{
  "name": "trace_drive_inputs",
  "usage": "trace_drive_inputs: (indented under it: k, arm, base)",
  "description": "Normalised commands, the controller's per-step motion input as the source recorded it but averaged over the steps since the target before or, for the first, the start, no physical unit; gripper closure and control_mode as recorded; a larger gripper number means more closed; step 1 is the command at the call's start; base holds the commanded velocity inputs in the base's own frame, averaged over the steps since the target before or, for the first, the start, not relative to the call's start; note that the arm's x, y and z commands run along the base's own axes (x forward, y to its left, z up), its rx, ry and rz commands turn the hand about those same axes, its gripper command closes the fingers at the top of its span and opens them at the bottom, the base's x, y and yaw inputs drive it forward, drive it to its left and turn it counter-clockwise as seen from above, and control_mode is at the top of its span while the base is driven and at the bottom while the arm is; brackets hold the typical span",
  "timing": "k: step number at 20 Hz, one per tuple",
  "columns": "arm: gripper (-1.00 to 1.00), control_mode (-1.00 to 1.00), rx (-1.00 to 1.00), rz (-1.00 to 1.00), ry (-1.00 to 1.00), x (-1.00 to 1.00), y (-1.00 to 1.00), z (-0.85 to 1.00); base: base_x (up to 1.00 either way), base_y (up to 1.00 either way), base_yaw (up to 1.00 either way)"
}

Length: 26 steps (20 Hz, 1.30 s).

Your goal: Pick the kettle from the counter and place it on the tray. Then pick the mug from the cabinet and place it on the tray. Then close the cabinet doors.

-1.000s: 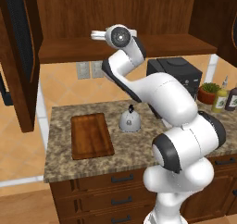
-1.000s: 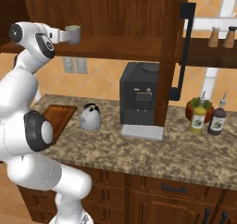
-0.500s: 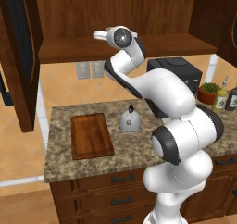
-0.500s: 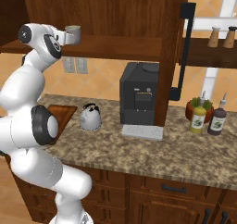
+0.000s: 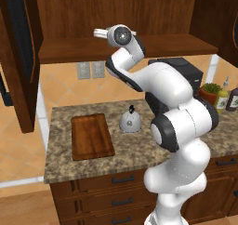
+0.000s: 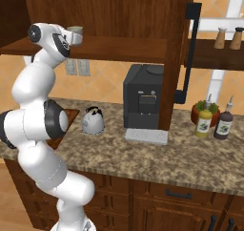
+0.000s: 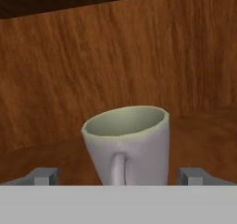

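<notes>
The pale grey-green mug (image 7: pixel 127 142) stands upright on the cabinet shelf (image 5: pixel 158 45), its handle toward me. My gripper (image 7: pixel 119 177) is open, with one fingertip (image 7: pixel 46 176) well out on each side of the mug and not touching it. In the right base view the mug (image 6: pixel 75 33) sits just beyond my raised hand. The silver kettle (image 5: pixel 130 121) rests on the granite counter (image 5: pixel 83 166), to the right of the bare wooden tray (image 5: pixel 91 135). Both cabinet doors stand open: the left door (image 5: pixel 21 56) and the right door (image 6: pixel 178 44).
A black coffee machine (image 6: pixel 145 101) stands on the counter right of the kettle. Further right are a red plant pot (image 6: pixel 198 113) and two bottles (image 6: pixel 223 125). The right door's black bar handle (image 6: pixel 188 53) hangs to the right of the machine. Shakers (image 6: pixel 228 38) sit on a side shelf.
My hand has moved a little further along the shelf toward the mug and the arm's upper links have swung. The mug, kettle and tray have stayed put.
</notes>
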Motion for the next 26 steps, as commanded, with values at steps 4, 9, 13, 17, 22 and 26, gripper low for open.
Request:
trace_drive_inputs:
  k: [4, 9, 13, 17, 22, 26]
  arm:
    - [-1.00, -1.00, 0.01, 0.00, 0.00, 0.23, 0.00, -0.03]
    - [1.00, -1.00, 0.01, 0.00, 0.00, 0.08, -0.01, -0.03]
    - [1.00, -1.00, 0.01, 0.00, 0.00, 0.00, -0.01, 0.00]
    - [1.00, -1.00, 0.00, 0.00, 0.00, 0.00, 0.00, 0.00]
    - [1.00, -1.00, 0.00, 0.00, 0.00, 0.00, 0.00, 0.00]
    - [1.00, -1.00, 0.00, 0.00, 0.00, 0.00, 0.00, 0.00]
  base:
    - [0.00, 0.00, 0.00]
    - [0.00, 0.00, 0.00]
    - [0.00, 0.00, 0.00]
    - [0.00, 0.00, 0.00]
    - [0.00, 0.00, 0.00]
    - [0.00, 0.00, 0.00]
